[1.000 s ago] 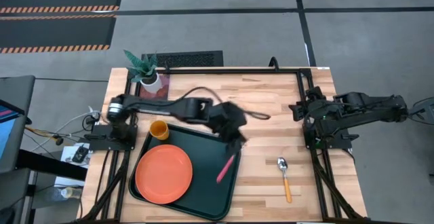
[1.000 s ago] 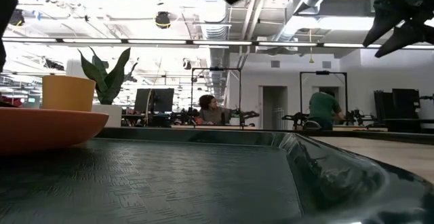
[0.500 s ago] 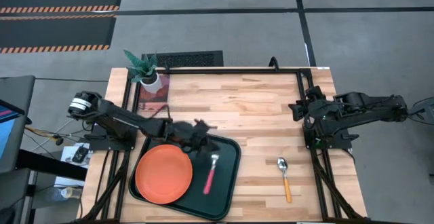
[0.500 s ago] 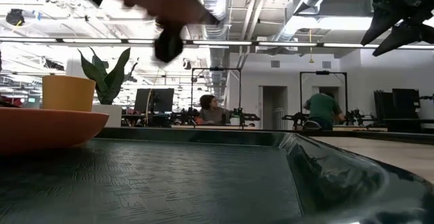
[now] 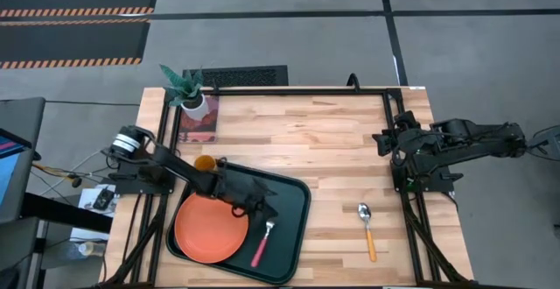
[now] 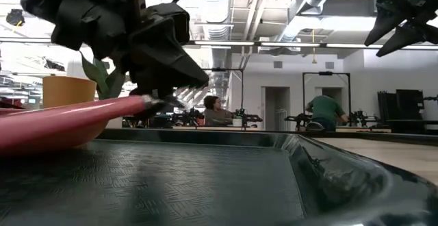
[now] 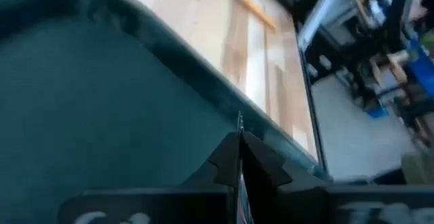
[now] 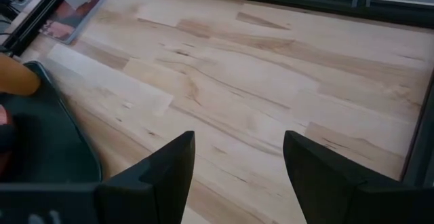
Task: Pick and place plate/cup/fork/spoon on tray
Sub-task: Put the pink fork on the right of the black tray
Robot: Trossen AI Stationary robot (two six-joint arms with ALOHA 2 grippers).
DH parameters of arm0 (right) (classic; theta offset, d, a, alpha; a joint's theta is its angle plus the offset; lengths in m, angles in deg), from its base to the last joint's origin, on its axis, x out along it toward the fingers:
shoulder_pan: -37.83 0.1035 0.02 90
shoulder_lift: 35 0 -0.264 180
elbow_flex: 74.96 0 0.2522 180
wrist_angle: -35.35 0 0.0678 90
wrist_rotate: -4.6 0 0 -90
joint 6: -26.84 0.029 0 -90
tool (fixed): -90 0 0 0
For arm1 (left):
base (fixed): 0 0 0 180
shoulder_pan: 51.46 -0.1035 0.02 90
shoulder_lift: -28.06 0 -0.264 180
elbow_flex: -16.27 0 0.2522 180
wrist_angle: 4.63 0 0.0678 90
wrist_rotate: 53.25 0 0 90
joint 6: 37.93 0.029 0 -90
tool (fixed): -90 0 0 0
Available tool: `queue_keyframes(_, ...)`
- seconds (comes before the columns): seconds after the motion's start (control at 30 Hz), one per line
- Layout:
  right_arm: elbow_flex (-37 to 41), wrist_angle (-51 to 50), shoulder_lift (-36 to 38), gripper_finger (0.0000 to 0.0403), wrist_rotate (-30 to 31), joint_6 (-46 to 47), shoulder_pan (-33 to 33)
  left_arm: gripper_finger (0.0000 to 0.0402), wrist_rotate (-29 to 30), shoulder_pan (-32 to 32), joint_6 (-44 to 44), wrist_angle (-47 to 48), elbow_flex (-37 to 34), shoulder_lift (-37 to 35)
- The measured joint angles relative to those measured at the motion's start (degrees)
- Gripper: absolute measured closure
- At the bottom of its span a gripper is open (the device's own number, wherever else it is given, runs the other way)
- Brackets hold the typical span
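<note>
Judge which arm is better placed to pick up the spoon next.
Right. The spoon lies on bare wood just in front of the right gripper, which waits open. The left gripper is over the tray, shut on the fork.

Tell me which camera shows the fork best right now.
The high view: the whole fork shows on the tray beside the plate, held by the left gripper. The low view shows its pink handle and only part of its metal head, the left wrist view a sliver between the fingers, the right wrist view nothing.

No readable text, labels or numbers.
</note>
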Motion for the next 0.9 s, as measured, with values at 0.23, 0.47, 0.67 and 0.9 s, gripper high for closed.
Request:
queue_keyframes(0.23, 0.00, -0.05, -0.02, 0.0152, 0.00, 0.00, 0.00, 0.0401, 2.90, 1.03, -0.75, -1.02, -0.11, 1.42)
queue_keyframes(0.47, 0.00, -0.06, 0.00, 0.0152, 0.00, 0.00, 0.00, 0.0401, 5.43, 0.99, -0.73, 0.37, -0.09, 1.90)
queue_keyframes(0.67, 0.02, -0.12, -0.02, 0.0152, 0.00, 0.00, 0.00, 0.0401, 5.46, 0.95, -1.03, 2.01, -0.09, 1.90)
queue_keyframes(0.9, 0.02, -0.73, 0.00, 0.0152, 0.02, -0.26, 0.00, 0.0401, 5.68, 1.12, -2.59, 3.71, -0.09, 1.90)
